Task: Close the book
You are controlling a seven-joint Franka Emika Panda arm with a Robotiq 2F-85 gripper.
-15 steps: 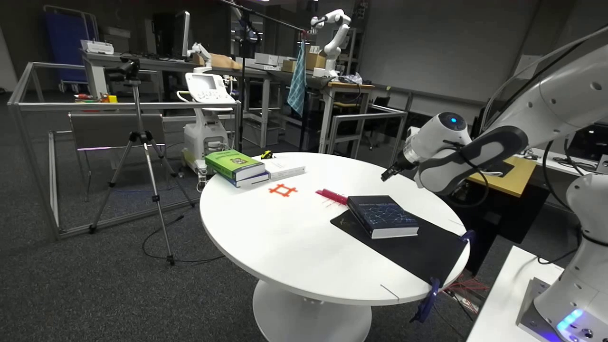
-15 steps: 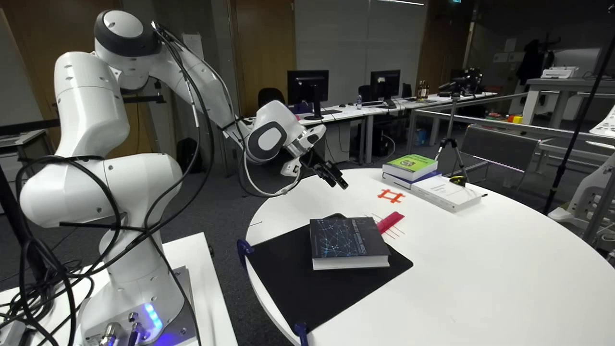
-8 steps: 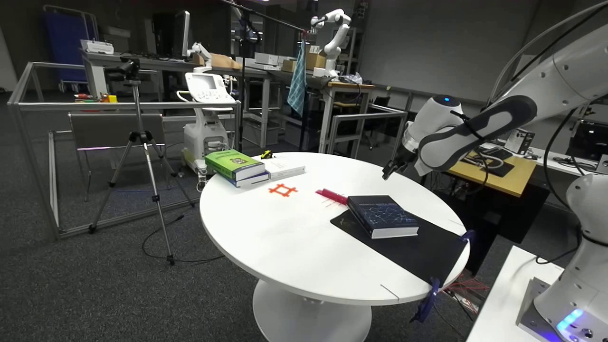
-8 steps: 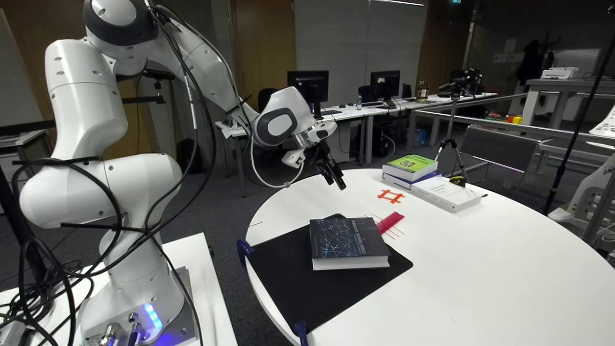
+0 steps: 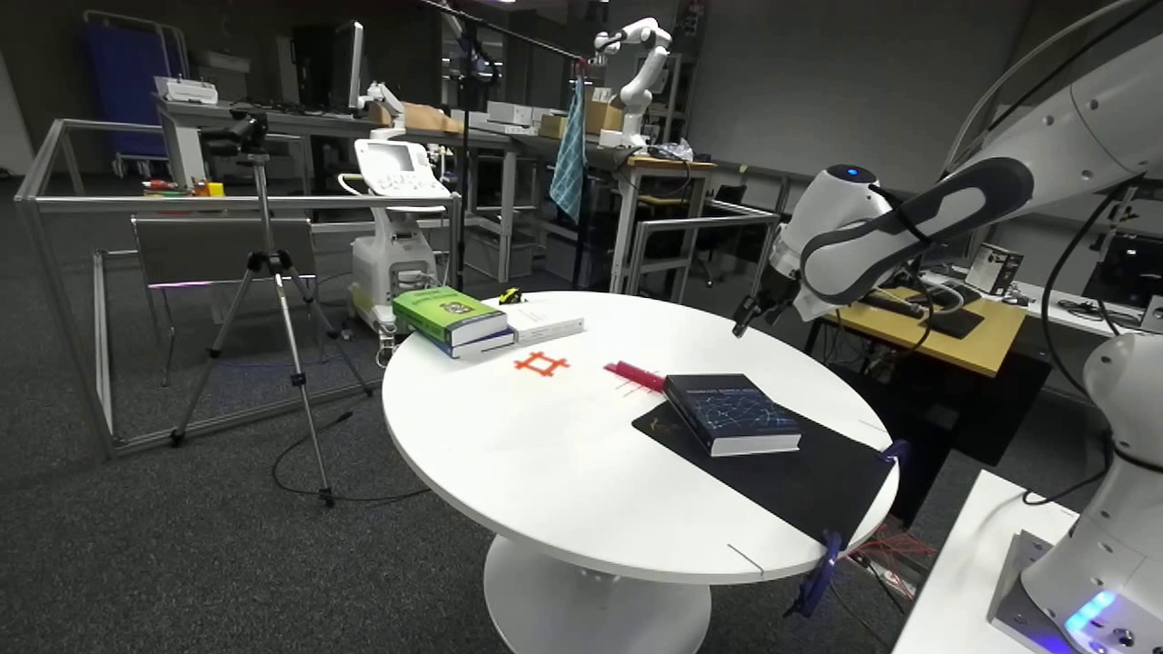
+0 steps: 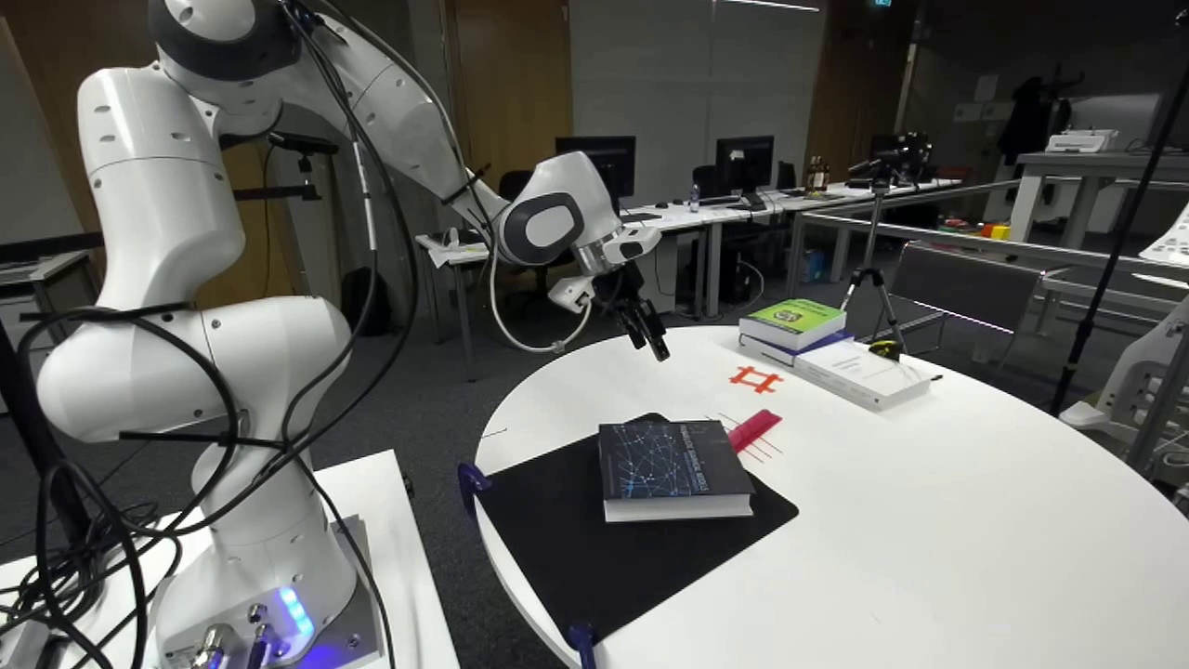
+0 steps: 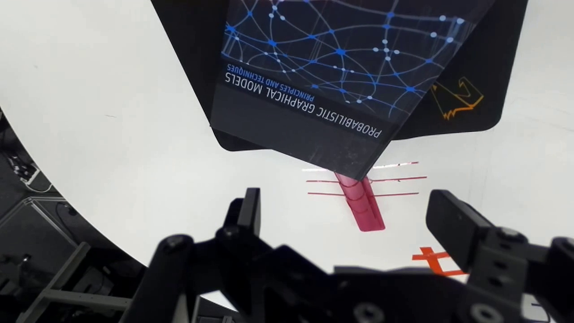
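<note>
The book (image 5: pixel 731 409) is a thick, dark-covered volume with a blue network pattern, lying flat with its cover down over the pages. It rests on a black mat (image 6: pixel 576 548). In the wrist view the cover of the book (image 7: pixel 323 85) fills the upper middle, its far part cut off by the frame. My gripper (image 7: pixel 344 197) is open, its fingers wide apart with nothing between them. In both exterior views the gripper (image 6: pixel 655 349) hangs in the air above and beyond the book, tilted downward and touching nothing.
A pink-red piece (image 6: pixel 754 429) lies at the book's corner, partly hidden by it. Orange tape (image 5: pixel 541 364) marks the white table (image 5: pixel 545 454). Farther off are a green book (image 5: pixel 450 313) on a blue one and a white book (image 6: pixel 864 372). Dark blue clamps (image 6: pixel 583 636) sit at the mat's edge.
My wrist has risen and tipped, so the gripper points more steeply down. Its fingertips have shifted only slightly. The book and the other things on the table have stayed put.
</note>
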